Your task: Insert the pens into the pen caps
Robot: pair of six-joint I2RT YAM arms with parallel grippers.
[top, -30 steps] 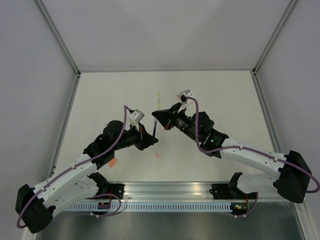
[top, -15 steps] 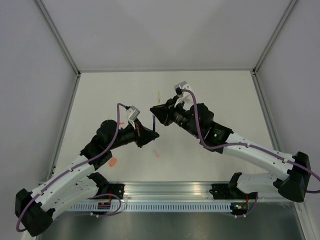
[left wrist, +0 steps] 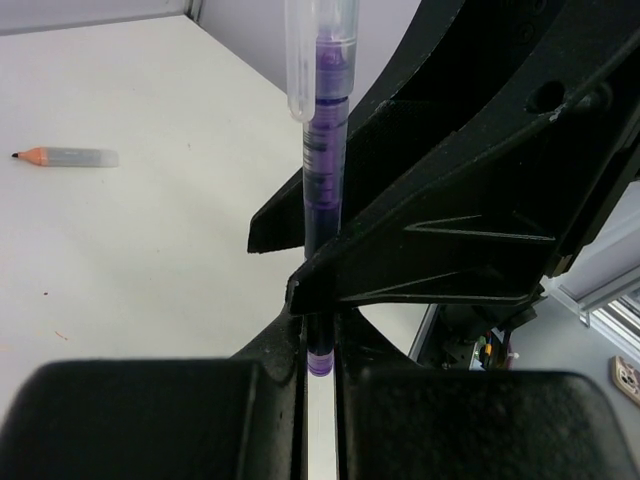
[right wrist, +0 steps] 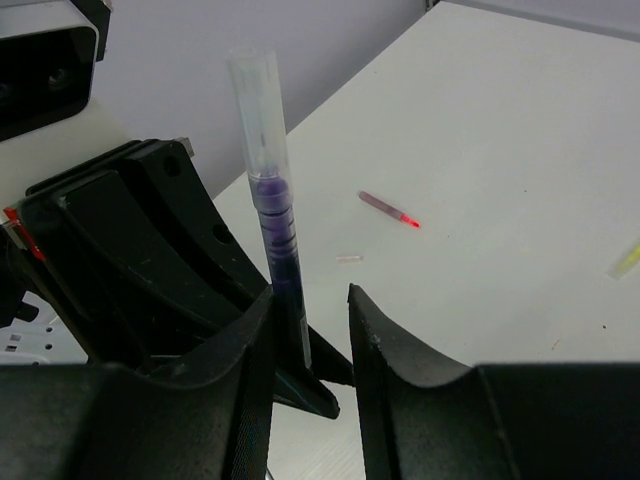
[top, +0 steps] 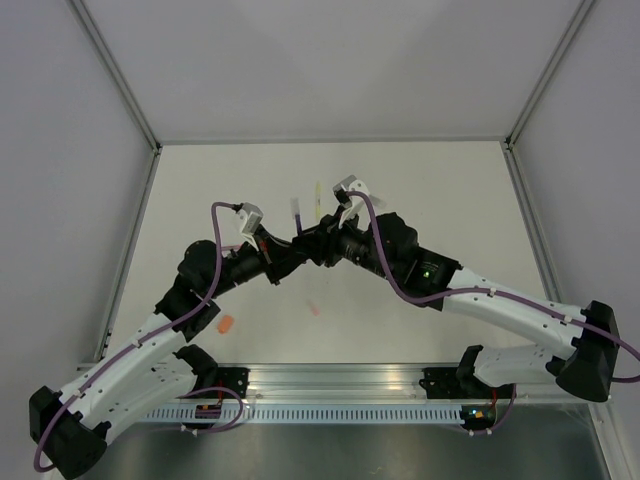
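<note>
Left arm [top: 140, 352] and right arm [top: 510, 310]: white links, black joints, purple cables [top: 214, 235]; small green light [top: 427, 268] on the right forearm; right gripper [right wrist: 310, 297] matte black.

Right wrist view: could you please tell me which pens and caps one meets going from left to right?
purple pen → small pale cap → pink pen → yellow pen, cut off by the right edge.

Purple pen [left wrist: 322, 190], clear cap [left wrist: 320, 25], grey orange-tipped pen [left wrist: 70, 157].
</note>
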